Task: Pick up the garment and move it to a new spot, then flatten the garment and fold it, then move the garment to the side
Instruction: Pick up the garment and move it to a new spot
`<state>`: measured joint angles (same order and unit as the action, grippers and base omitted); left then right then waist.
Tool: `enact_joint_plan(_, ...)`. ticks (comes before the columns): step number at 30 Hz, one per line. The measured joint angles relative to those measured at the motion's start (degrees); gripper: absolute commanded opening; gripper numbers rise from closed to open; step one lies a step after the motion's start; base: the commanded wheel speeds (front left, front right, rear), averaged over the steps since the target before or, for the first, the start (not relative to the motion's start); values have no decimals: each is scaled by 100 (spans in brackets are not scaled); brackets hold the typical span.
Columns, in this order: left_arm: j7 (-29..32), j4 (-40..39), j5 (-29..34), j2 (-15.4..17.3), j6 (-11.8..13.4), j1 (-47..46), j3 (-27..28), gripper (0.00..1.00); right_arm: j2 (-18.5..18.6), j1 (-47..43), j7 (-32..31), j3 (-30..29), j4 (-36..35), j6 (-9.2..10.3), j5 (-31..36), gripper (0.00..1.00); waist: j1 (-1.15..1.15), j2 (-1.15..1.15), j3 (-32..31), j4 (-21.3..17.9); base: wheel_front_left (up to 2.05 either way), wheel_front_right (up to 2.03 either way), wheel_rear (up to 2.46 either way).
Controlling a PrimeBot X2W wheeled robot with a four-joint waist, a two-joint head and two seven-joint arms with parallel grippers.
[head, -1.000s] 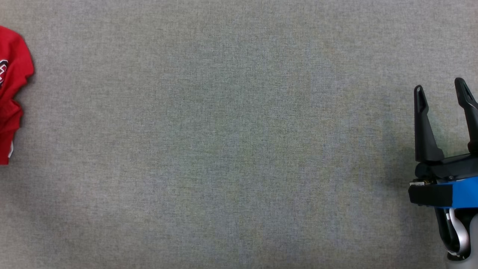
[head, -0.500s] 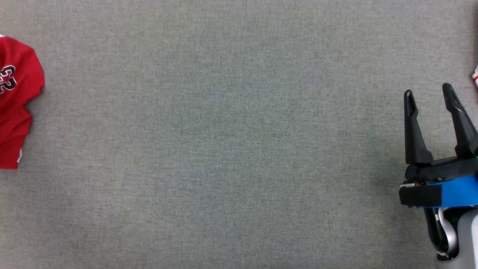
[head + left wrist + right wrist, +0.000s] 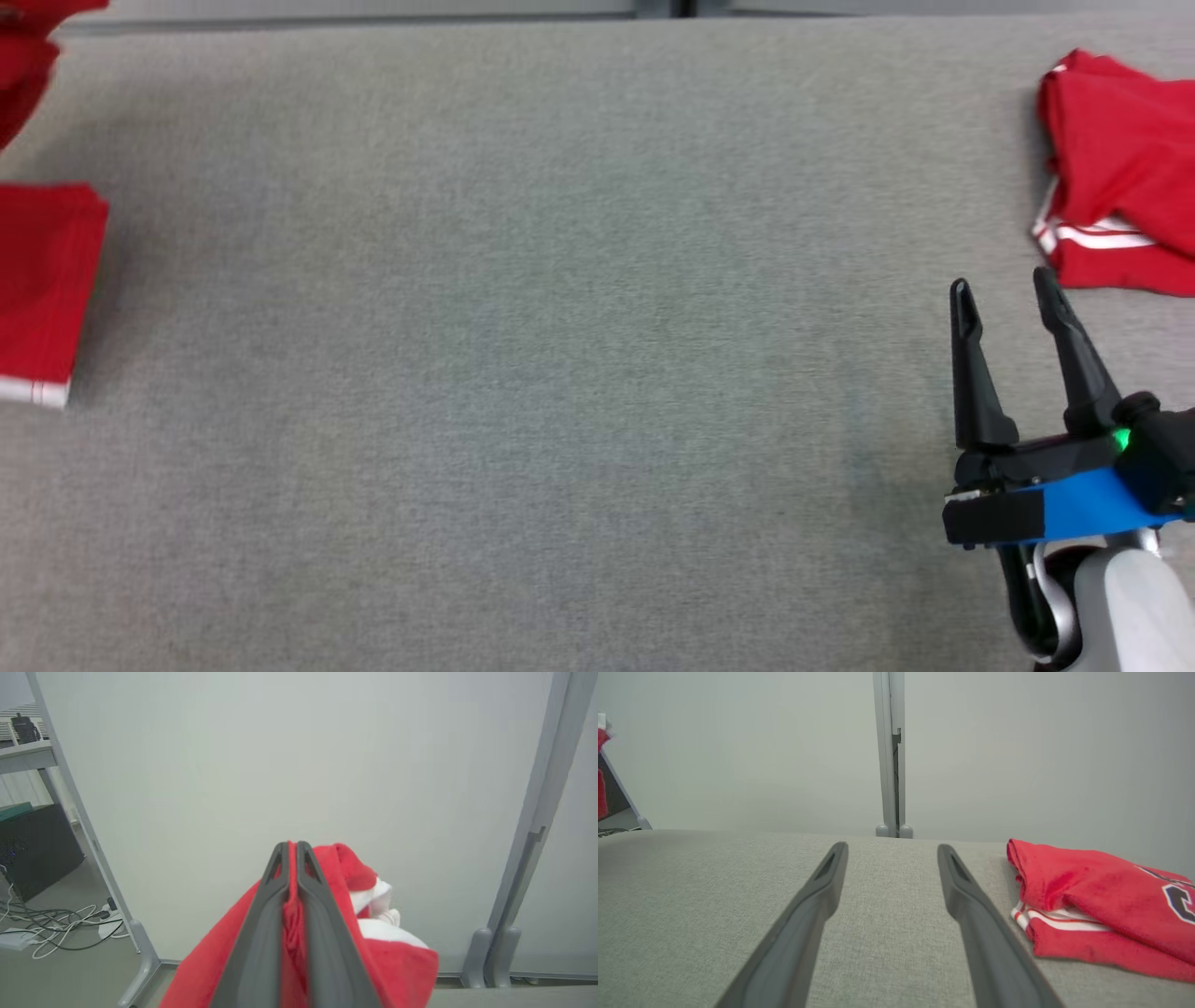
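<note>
In the left wrist view my left gripper (image 3: 290, 847) is shut on a red garment (image 3: 355, 933) with white trim. The cloth bunches between the fingers (image 3: 261, 933) and hangs around them, in front of a pale wall. A scrap of red cloth (image 3: 23, 56) shows at the head view's top left corner. My right gripper (image 3: 1003, 280) stands open and empty over the grey table (image 3: 560, 327) at the lower right. In the right wrist view its gripper (image 3: 892, 848) is open, pointing along the table toward the far edge.
A second red garment (image 3: 1120, 168) with white stripes lies folded at the table's far right, just beyond my right fingertips; the right wrist view shows this garment (image 3: 1101, 896) too. A red part of the held garment, with a white edge, hangs at the left edge. Cables (image 3: 51, 933) lie on the floor.
The head camera has shifted, bringing the table's far edge and the right-hand garment into view. My left gripper has shut on the red garment. The crumpled numbered cloth at the left has gone.
</note>
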<state>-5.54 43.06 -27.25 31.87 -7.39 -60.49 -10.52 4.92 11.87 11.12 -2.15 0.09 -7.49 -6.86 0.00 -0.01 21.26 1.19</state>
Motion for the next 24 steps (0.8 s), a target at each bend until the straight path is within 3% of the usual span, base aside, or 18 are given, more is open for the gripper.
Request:
enact_joint_plan(7,500,-1510,167,-208,2,-385,-490,0,-120,-59,168,77,286,0,-145,100,-1,0,-307,-506,0,0,0)
enact_joint_plan(12,937,-2415,220,-622,34,-620,-864,0,-169,-59,278,118,466,0,-246,100,0,0,-410,-963,0,0,0)
enact_joint_plan(19,1133,-2664,247,-1270,36,-626,-1423,0,-193,-62,358,170,662,0,-339,100,0,1,-547,-1408,0,0,0)
enact_joint_plan(24,999,-2579,254,-1543,36,-1,-1798,0,-194,-59,367,176,697,0,-442,100,0,1,-588,-1497,0,0,0)
